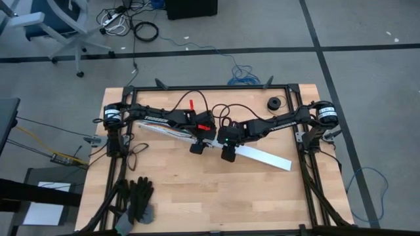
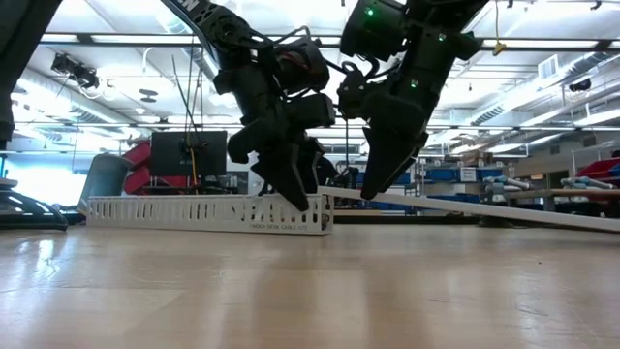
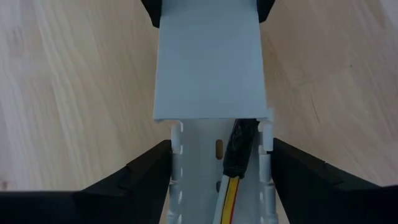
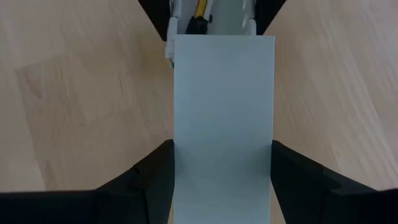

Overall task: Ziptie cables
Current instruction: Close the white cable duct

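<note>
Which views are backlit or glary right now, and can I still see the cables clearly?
Low view: bright ceiling lights behind leave both arms as dark silhouettes, sheen on the table. Left wrist view: evenly lit, cables sharp inside the slotted channel. Right wrist view: the plain cover hides most of them.

Little readable text from my seat

I see one small dark printed line low on the side wall of the white channel (image 2: 281, 226) in the low view, too small for me to read; my arms also carry white lettering.
</note>
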You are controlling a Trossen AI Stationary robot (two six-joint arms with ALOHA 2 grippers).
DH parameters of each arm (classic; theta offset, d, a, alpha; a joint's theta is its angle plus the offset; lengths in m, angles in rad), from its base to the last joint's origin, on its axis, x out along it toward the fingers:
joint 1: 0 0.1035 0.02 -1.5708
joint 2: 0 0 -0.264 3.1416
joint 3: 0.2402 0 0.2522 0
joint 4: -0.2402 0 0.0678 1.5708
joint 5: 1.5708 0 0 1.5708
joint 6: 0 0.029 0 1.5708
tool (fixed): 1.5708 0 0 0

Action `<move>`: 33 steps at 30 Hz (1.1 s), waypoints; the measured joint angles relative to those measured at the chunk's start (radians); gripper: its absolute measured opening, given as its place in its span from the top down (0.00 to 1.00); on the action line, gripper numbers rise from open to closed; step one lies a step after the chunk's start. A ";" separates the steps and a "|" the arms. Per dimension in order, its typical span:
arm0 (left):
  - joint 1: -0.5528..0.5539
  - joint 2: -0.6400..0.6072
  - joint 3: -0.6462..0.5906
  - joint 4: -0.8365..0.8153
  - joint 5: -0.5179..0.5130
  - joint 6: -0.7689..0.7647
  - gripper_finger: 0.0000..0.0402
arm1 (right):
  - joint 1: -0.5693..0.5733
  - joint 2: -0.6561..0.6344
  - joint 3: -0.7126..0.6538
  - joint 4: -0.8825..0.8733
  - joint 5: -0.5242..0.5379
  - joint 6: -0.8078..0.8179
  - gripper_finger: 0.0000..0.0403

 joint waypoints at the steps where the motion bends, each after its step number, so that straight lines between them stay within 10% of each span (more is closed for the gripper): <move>1: 0.000 0.000 0.000 0.001 0.000 0.000 0.41 | -0.002 0.000 0.000 0.000 0.000 0.000 0.47; 33: 0.000 0.000 0.000 0.038 0.000 -0.004 0.46 | -0.040 0.000 0.000 -0.002 -0.066 -0.005 0.47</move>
